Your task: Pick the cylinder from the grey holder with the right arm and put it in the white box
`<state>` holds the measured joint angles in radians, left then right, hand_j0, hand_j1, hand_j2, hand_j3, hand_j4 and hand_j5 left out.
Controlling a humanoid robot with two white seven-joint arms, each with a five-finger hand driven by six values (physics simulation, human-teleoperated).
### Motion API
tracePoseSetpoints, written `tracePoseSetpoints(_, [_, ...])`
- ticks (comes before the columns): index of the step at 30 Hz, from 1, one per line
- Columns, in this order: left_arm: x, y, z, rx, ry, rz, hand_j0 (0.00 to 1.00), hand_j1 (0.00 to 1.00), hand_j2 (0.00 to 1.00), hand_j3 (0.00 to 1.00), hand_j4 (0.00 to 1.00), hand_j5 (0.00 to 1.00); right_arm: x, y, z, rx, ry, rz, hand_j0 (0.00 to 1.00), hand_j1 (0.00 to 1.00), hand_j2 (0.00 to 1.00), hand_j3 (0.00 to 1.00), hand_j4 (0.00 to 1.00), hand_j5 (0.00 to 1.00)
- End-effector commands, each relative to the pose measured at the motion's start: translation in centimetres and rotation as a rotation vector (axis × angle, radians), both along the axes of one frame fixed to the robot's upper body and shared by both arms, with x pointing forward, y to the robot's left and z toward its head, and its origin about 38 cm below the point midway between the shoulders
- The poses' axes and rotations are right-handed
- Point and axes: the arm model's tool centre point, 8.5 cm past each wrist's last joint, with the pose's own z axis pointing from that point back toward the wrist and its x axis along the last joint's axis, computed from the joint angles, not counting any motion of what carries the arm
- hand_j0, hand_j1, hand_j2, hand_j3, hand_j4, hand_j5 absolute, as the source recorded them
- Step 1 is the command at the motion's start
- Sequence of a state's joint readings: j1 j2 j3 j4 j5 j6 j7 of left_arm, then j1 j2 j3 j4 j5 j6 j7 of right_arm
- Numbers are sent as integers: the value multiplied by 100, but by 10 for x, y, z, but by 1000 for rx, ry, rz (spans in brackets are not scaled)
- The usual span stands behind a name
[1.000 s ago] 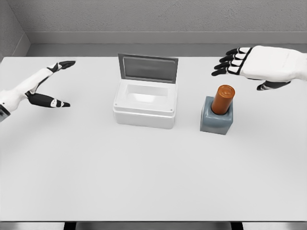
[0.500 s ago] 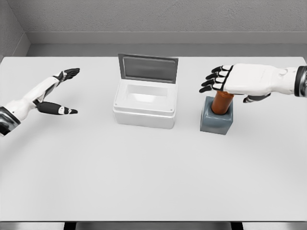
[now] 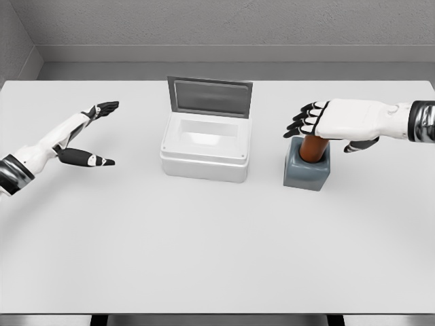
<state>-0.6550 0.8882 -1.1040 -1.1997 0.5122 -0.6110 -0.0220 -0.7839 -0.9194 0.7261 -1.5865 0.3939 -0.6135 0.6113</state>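
Right hand [image 3: 343,121] lower, seemingly atop orange cylinder [image 3: 313,147].

A white table [image 3: 204,251] carries two things. A white box [image 3: 204,155] with its grey lid raised stands near the middle, and a grey holder [image 3: 306,170] stands just to its right.

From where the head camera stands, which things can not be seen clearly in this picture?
- Top of the cylinder: covered by the right hand, so contact cannot be told.
- Holder socket: hidden by the cylinder.
- White box floor: near part hidden behind its front wall.
- Left hand: forearm cut off by the left edge.
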Motion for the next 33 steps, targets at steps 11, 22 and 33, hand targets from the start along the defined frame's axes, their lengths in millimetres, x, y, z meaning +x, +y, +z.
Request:
tracePoseSetpoints(11, [0,-2,-1,-7,3,0,100,100,100,100,100,100,1,4,-2,11,5,5,92,92,92,92,92,92])
tracePoseSetpoints(22, [0,-1,-1,-5,4,0,100,100,100,100,100,100,-1,6,-9,12,33,12,32,32,32,32,32,32])
tracePoseSetpoints(33, [0,-1,-1,-5,4,0,100,100,100,100,100,100,2,12,10,72,18,27,7,7,7,7,7,7])
